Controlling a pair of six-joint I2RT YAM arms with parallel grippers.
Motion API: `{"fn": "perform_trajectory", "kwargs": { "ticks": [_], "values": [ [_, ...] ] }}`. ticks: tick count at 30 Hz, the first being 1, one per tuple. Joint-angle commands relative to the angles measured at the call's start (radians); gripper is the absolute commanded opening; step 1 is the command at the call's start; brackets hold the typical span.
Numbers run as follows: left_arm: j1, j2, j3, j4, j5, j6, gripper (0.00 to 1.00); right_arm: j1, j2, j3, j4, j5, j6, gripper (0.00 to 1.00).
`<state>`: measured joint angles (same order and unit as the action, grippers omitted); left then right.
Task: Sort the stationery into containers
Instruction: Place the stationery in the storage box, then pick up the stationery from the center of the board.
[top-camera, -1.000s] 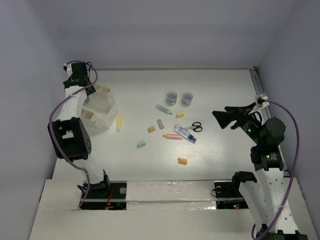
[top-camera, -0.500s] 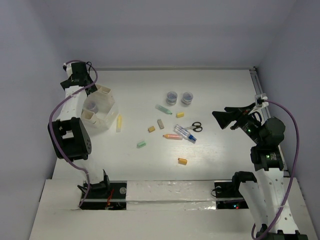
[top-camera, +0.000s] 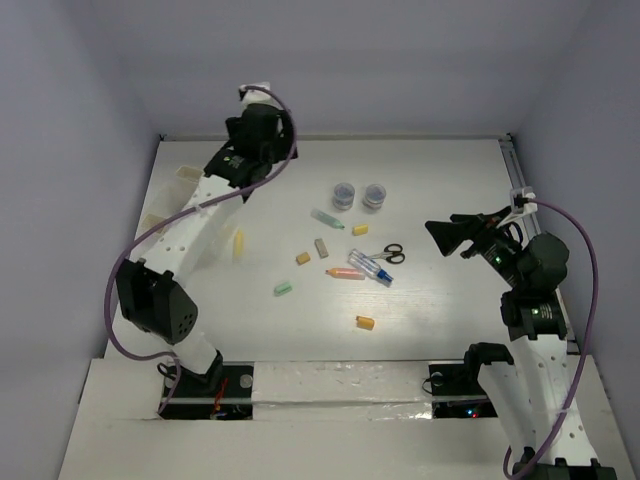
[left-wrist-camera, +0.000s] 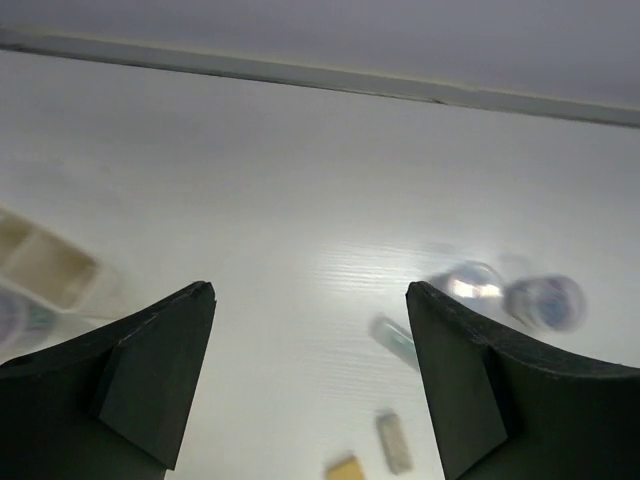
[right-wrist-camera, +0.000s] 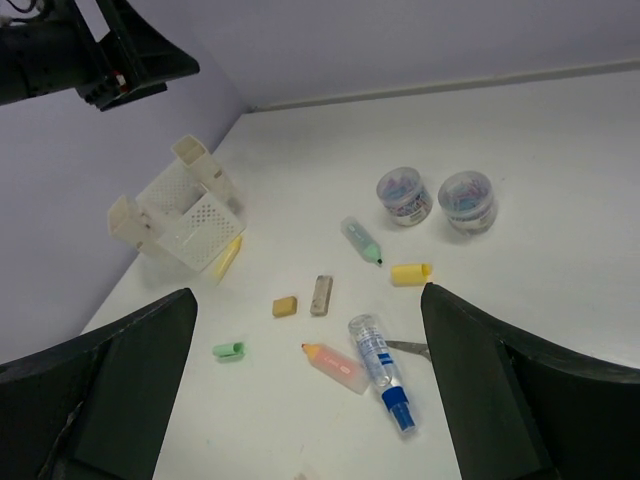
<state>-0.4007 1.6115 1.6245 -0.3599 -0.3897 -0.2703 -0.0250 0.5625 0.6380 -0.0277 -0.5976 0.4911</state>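
Observation:
Loose stationery lies mid-table: two round jars (top-camera: 343, 194) (top-camera: 375, 195), a green marker (top-camera: 327, 219), black-handled scissors (top-camera: 388, 254), a blue-capped pen (top-camera: 370, 266), an orange-pink marker (top-camera: 344, 273), a tan eraser (top-camera: 321, 247), a yellow eraser (top-camera: 303, 258), a green eraser (top-camera: 283, 288) and an orange eraser (top-camera: 365, 322). A yellow marker (right-wrist-camera: 227, 257) lies beside the off-white containers (right-wrist-camera: 175, 205), which the left arm mostly hides from above. My left gripper (left-wrist-camera: 310, 300) hangs open and empty, high over the back of the table. My right gripper (right-wrist-camera: 307, 295) is open and empty at the right, raised above the items.
The left arm (top-camera: 195, 225) stretches diagonally across the table's left side. A rail (top-camera: 513, 165) runs along the far right edge. Walls close off the back and both sides.
The left arm has swung from the containers at the back left toward the back middle, and its jaws have opened wider. The right arm has not moved.

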Motion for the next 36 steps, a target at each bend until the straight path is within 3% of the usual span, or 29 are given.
{"fn": "perform_trajectory", "kwargs": {
  "ticks": [1,7,16,24,30,36],
  "values": [
    [-0.087,0.074,0.037,0.009,0.023,-0.032,0.76,-0.004,0.007,0.014,-0.008,0.024,-0.013,1.0],
    [-0.222,0.287,0.153,0.025,0.077,-0.053,0.76,-0.004,0.011,0.012,-0.011,0.024,-0.013,1.0],
    [-0.279,0.562,0.38,-0.043,0.149,-0.01,0.86,-0.004,0.013,0.014,-0.009,0.018,-0.014,1.0],
    [-0.279,0.634,0.416,-0.019,0.104,-0.026,0.86,-0.004,0.016,0.012,-0.006,0.013,-0.013,1.0],
    [-0.279,0.732,0.532,-0.074,0.101,-0.035,0.85,-0.004,0.014,0.014,-0.003,0.01,-0.011,1.0],
    [-0.25,0.76,0.509,-0.062,0.098,-0.053,0.84,-0.004,0.016,0.014,-0.005,0.005,-0.011,1.0]
  ]
}}
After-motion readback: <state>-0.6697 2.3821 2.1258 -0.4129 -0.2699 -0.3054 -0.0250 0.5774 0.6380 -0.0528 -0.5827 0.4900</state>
